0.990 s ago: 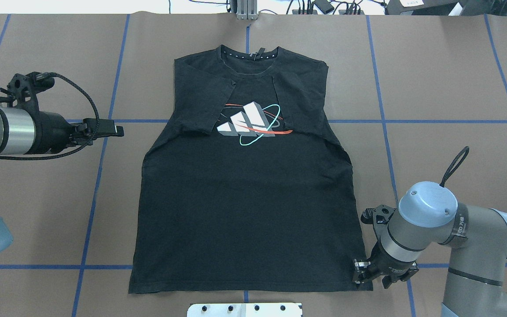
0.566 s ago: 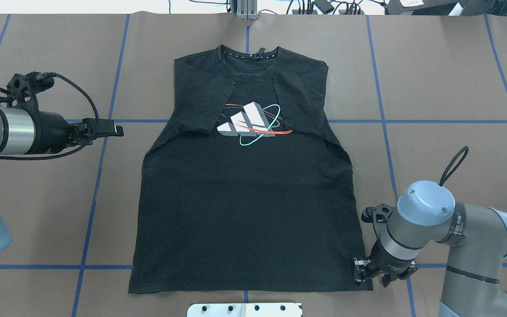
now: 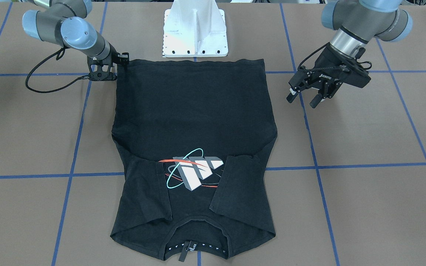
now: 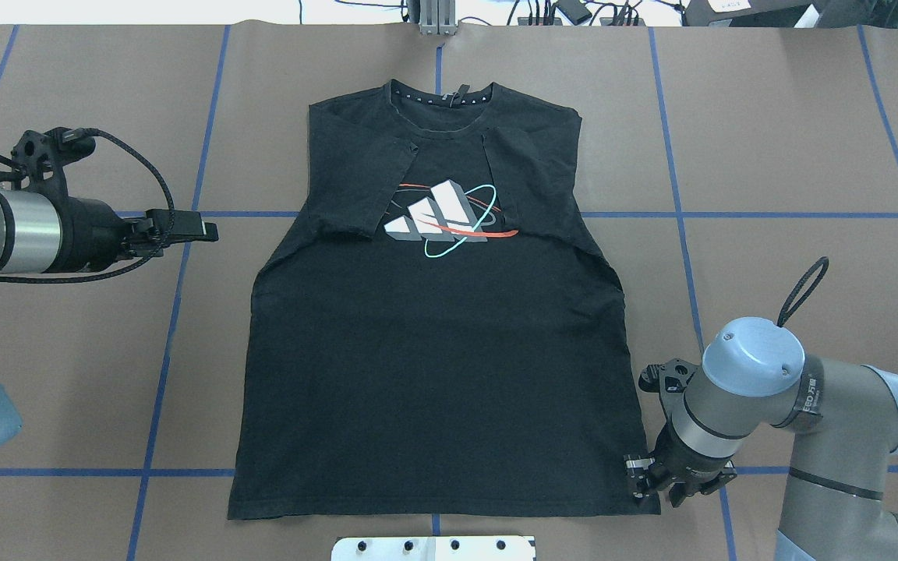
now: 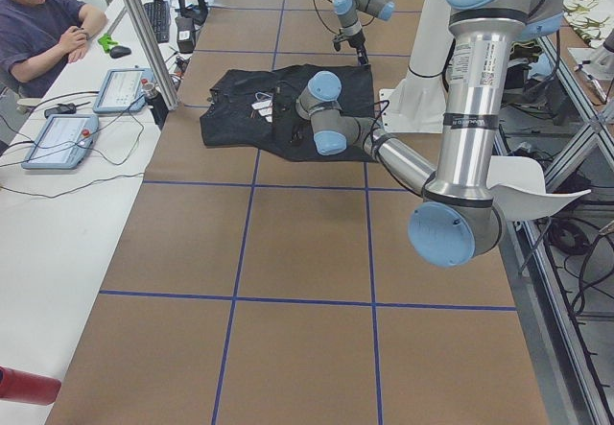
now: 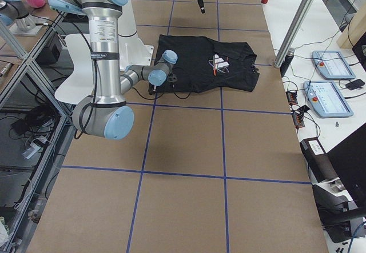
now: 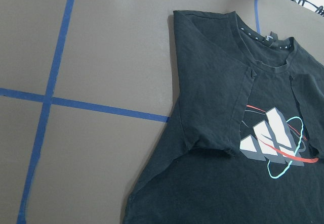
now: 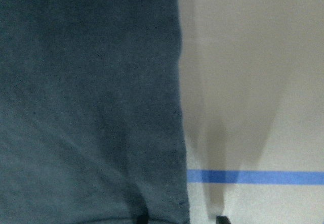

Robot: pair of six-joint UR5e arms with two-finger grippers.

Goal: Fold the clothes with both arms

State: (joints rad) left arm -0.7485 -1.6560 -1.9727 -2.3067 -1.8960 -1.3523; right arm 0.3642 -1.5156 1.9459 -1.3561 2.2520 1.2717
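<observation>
From across the table, the black T-shirt lies flat with its print up and both sleeves folded in over the chest, its hem toward the white pedestal. My left arm holds its jaws above bare table, apart from the shirt's side, spread wide with nothing between them. My right arm has its jaws low at a hem corner, right at the cloth's edge. From overhead, the chest graphic sits in the far half of the shirt; my left jaws are level with it, well off to the left, and my right jaws are at the near right hem corner. In both side views the shirt is small, spread in front of the pedestal, and the jaws are too small to judge. My left wrist camera sees the collar, one folded sleeve and the graphic, with a blue tape line crossing the bare table beside them. My right wrist camera looks straight down on the shirt's side edge: one fingertip shows over the cloth and the other over the table just past the edge, so my right jaws are open, astride the edge and not pinching it
</observation>
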